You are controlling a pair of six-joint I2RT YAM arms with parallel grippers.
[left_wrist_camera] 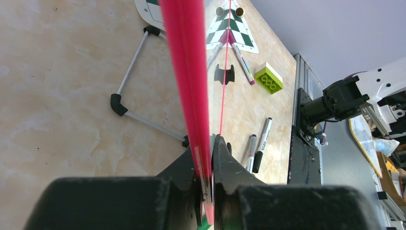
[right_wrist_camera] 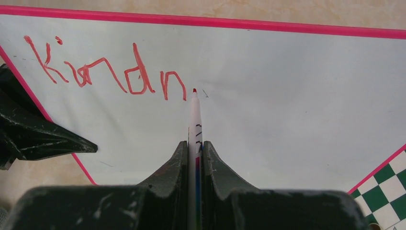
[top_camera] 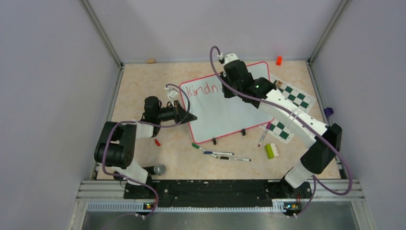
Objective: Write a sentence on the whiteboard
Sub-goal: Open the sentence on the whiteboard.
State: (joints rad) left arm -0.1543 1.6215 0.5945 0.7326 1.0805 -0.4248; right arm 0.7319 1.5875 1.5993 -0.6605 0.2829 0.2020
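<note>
Whiteboard [top_camera: 225, 115] sits mid-table, nearer the far edge, with a checkered mat [top_camera: 297, 98] at its right side. On the board's left edge, the left end effector [top_camera: 191, 116] is closed tight on the red frame. Red lettering [right_wrist_camera: 105, 72] along the top reads "Kindn". The right end effector [right_wrist_camera: 194, 143] is clamped on a marker [right_wrist_camera: 194, 110], its red tip just right of the last letter.

The white right arm [top_camera: 287, 112] hides part of the top edge and right side of the large glossy white, red-pink-framed whiteboard [top_camera: 215, 115] and part of the green-and-white checkered mat [top_camera: 299, 98] beside it. From the left wrist, the board's near edge is only a red blur.
</note>
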